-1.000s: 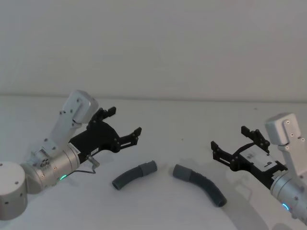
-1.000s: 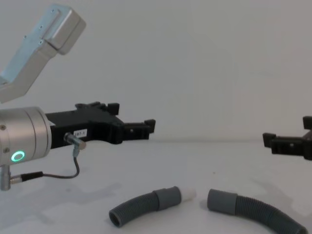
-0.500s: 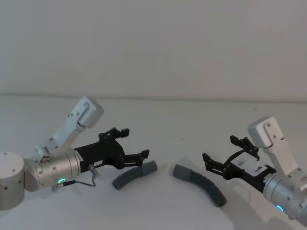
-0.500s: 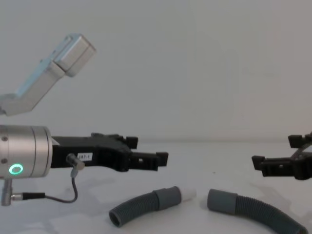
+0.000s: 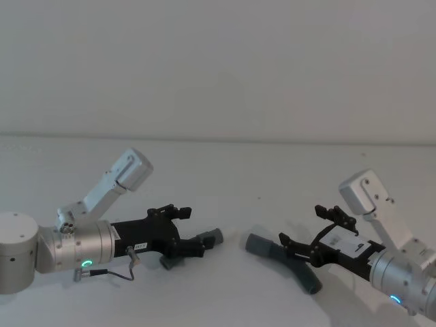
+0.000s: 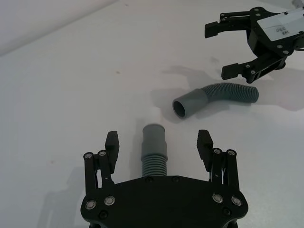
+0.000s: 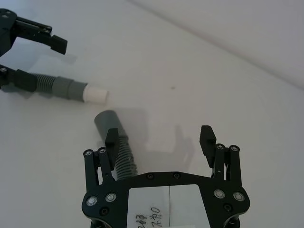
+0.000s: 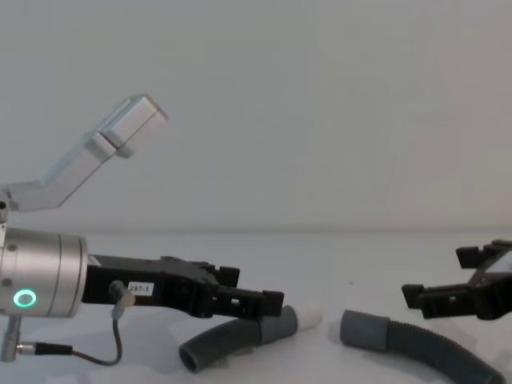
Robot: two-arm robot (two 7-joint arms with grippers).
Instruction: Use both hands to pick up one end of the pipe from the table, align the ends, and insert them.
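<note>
We judge this the grasp approach: left claw [image 6: 158,140] spread astride the tipped pipe piece [image 6: 154,161]. The right claw [image 7: 160,134] is spread, off-centre over the socket piece [image 7: 108,122], at three o'clock on the table [image 5: 238,177]. Next we'd centre, then pinch.

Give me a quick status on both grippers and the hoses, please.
Left gripper open, straddling white-tipped hose. Right gripper open over socket hose, off-centre. Both hoses on table, cuffs apart, nothing between.

A plain pale wall [image 5: 218,61] is being shown at the back, and a tiny dark speck [image 5: 258,199] is being shown in front of it.
</note>
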